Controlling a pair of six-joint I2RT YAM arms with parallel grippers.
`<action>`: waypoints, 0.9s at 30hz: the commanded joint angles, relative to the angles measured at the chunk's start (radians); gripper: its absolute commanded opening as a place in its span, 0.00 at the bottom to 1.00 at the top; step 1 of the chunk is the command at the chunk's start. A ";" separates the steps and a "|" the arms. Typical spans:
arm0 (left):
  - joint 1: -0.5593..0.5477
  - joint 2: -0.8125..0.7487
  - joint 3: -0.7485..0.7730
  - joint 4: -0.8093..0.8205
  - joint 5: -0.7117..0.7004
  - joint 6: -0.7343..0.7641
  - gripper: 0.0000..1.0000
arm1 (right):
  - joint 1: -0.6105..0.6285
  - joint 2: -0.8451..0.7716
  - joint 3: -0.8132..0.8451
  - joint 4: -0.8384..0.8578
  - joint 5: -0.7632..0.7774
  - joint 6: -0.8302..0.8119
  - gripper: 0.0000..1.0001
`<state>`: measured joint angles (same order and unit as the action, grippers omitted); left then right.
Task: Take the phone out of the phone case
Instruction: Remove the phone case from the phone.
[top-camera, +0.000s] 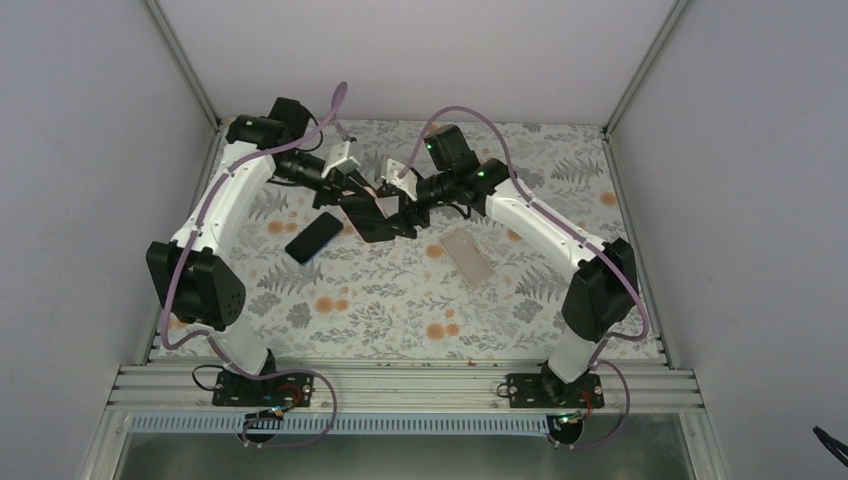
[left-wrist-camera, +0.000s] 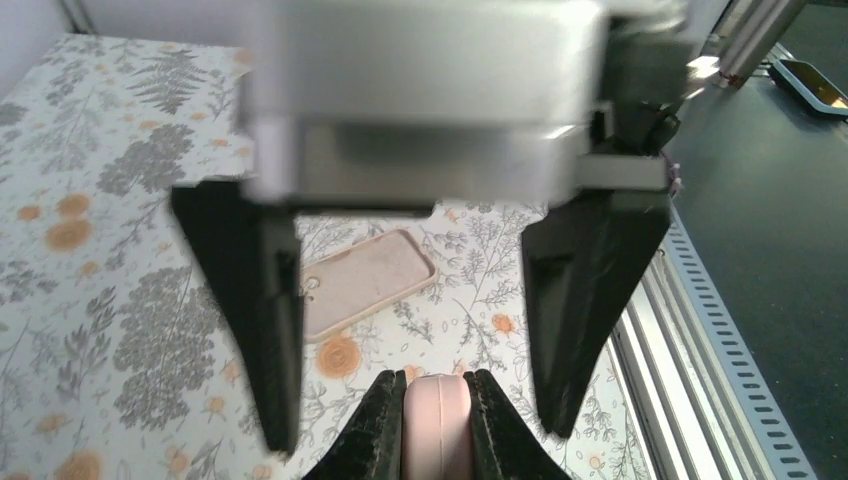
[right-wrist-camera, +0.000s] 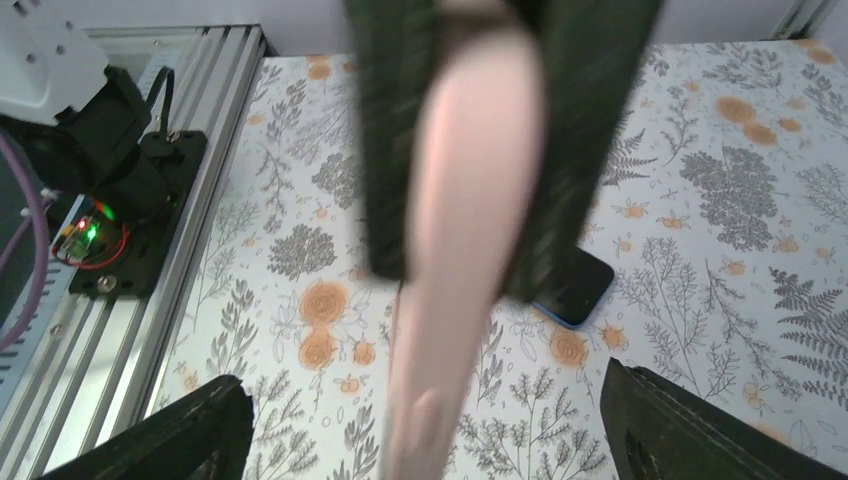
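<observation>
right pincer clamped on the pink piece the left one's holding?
No, the right pincer stands wide open in its wrist view, both fingers clear of the pink piece.

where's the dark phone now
Top view: the dark phone lies on the table left of centre, near the left tool, the pale case off to its right.

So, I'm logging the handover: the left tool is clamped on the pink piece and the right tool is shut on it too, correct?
Not quite. The left tool is clamped on the pink piece, but the right tool is open: in the right wrist view its fingers stand wide apart on either side, clear of the piece.
</observation>
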<state>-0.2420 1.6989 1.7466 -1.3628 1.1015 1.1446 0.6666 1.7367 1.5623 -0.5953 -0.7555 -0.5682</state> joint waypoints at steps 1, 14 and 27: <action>0.041 -0.036 -0.019 0.004 0.076 0.041 0.02 | 0.005 -0.027 0.030 -0.207 0.012 -0.192 0.90; 0.065 -0.065 -0.021 0.004 0.128 0.037 0.02 | -0.050 -0.214 -0.314 0.082 0.159 -0.073 0.84; 0.055 -0.062 -0.030 0.004 0.209 0.039 0.02 | -0.062 -0.152 -0.276 0.230 0.176 0.001 0.82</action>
<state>-0.1822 1.6630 1.7123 -1.3640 1.2015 1.1603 0.6186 1.5814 1.2617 -0.4305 -0.5816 -0.5964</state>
